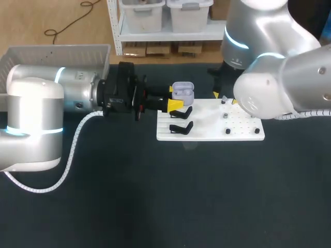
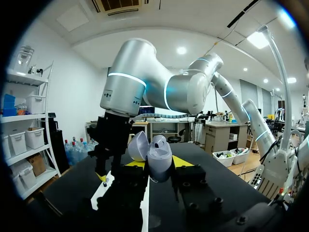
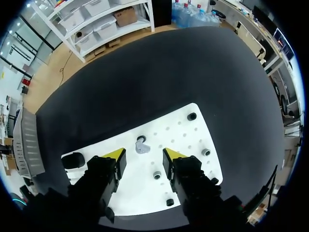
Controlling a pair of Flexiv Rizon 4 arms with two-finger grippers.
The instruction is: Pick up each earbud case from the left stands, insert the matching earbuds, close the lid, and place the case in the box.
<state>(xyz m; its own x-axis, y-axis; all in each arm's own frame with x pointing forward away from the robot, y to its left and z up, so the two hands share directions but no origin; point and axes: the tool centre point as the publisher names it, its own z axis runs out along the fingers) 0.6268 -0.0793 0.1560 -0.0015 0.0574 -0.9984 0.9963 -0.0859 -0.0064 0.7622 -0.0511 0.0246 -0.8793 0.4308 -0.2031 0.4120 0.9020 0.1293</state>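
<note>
1. Holding step: the left gripper (image 1: 174,98) is reaching in from the left and is pinching the earbud case (image 1: 182,93) between its yellow tips, one on each side of the body.
2. Case: it is sitting in that grip over the far left corner of the white board (image 1: 207,133), with its lid (image 2: 137,145) hinged open and its cavity facing up. Whether an earbud is already lying inside, I cannot tell.
3. Stands: two black stands (image 1: 181,120) are lying empty on the left part of the board, just near of the held case.
4. Right gripper (image 3: 143,157): its fingers are spread and are pinching nothing. It is hovering over the right, pegged part of the board.
5. Earbud (image 3: 141,146): a small pale piece is resting on the board just ahead of the gap between the right fingers, apart from both tips.
6. Pegs (image 3: 206,152): several dark pegs are standing around it on the board.
7. Box (image 1: 57,51): the pale bin is waiting at the far left of the table, well apart from the case.
8. Step in hand, as a judgement: the insertion is under way, at the fetching of an earbud.
9. Next move, as a judgement: the right gripper is needing to lower squarely around the earbud, close gently, then carry it left to the open case while the left arm is keeping the case steady.
</note>
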